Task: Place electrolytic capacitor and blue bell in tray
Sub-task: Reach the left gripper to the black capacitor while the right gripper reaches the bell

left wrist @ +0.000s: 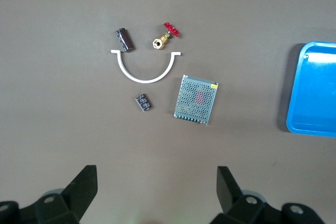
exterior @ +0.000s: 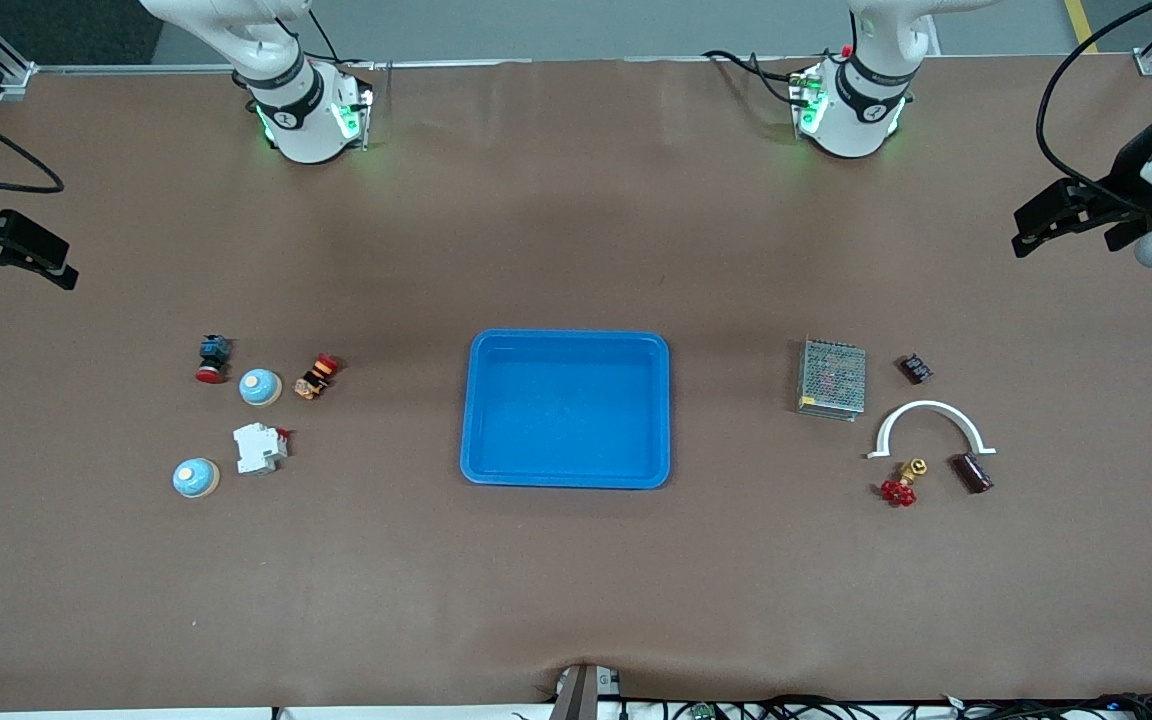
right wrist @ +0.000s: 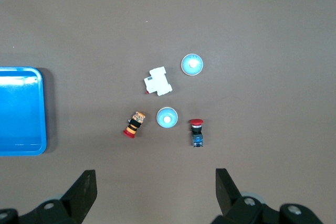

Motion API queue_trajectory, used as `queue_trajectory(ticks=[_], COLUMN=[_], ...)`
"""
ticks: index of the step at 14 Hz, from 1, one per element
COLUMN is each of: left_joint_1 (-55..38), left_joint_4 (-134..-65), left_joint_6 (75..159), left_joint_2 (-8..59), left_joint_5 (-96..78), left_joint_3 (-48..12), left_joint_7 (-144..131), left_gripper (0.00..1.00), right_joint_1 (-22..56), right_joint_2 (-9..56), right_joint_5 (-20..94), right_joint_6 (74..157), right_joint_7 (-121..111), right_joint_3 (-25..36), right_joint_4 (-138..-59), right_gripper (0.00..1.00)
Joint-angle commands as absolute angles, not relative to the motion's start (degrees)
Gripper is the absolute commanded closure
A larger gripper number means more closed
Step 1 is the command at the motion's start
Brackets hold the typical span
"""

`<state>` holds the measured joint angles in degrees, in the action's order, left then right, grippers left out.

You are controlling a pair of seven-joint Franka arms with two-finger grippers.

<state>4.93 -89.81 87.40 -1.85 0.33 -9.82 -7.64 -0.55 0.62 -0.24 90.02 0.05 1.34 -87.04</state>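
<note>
Overhead front; wrists downward (tray (exterior: 566,409) shared).

White arms (exterior: 286,100) — black claws (exterior: 1061,215).

From my front camera both arms leave the frame at the top, and the right gripper (exterior: 11,250) is cut by the edge at its end of the table, so I see only part of it. In the left wrist view the tray (left wrist: 313,90) runs off the frame edge, and in the right wrist view it is cropped too. The small black part (exterior: 916,368) beside the mesh box (exterior: 832,379) is too small for me to identify.
</note>
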Motion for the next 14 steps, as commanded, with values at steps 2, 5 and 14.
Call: queue_trajectory(ticks=[2, 5, 14], left_joint_1=[5.2, 6.1, 12.7], left_joint_4=[-88.8, -88.8, -92.8], left_joint_6=[86.3, 86.4, 104.3], left_joint_2=[-0.8, 1.7, 17.9], left_joint_5=[1.3, 1.3, 4.4], left_joint_3=[-9.7, -9.4, -9.3], left_joint_7=[-6.9, -7.2, -9.0], left_gripper=[0.00, 0.00, 0.00], right_joint_1=[-1.0, -1.0, -1.1], right_joint_2=[0.8, 0.8, 0.8], right_joint_5=[-0.2, 0.0, 0.2], right_joint_6=[89.7, 89.7, 89.7], right_joint_7=[0.6, 0.7, 0.4], right_joint_3=[1.0, 1.0, 1.0], right_joint_4=[-86.1, -86.1, -86.1], right_gripper=[0.00, 0.00, 0.00])
